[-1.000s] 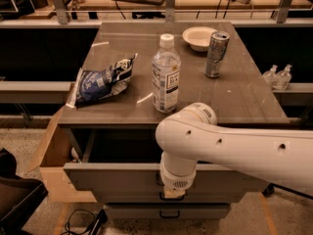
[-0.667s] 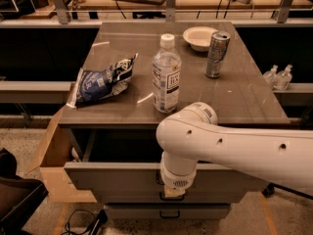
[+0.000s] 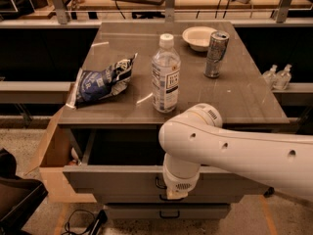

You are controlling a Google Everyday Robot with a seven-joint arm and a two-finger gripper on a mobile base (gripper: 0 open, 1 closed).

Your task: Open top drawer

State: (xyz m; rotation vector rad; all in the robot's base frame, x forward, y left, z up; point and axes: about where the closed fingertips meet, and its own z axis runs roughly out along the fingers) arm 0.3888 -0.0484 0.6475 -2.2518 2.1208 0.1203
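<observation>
The top drawer (image 3: 117,177) is pulled out from under the grey tabletop, and its wide grey front panel stands well forward of the two lower drawer fronts. Its dark interior (image 3: 122,148) shows behind the panel. My white arm reaches in from the right and bends down over the panel's middle. My gripper (image 3: 172,192) sits at the drawer's dark central handle (image 3: 159,182), mostly hidden by the wrist. The two shorter drawer fronts (image 3: 168,212) lie below.
On the tabletop (image 3: 244,92) stand a water bottle (image 3: 165,75), a blue chip bag (image 3: 100,82), a white bowl (image 3: 198,37) and a can (image 3: 215,54). A tan cardboard box stands at the left. Cables (image 3: 80,222) lie on the floor.
</observation>
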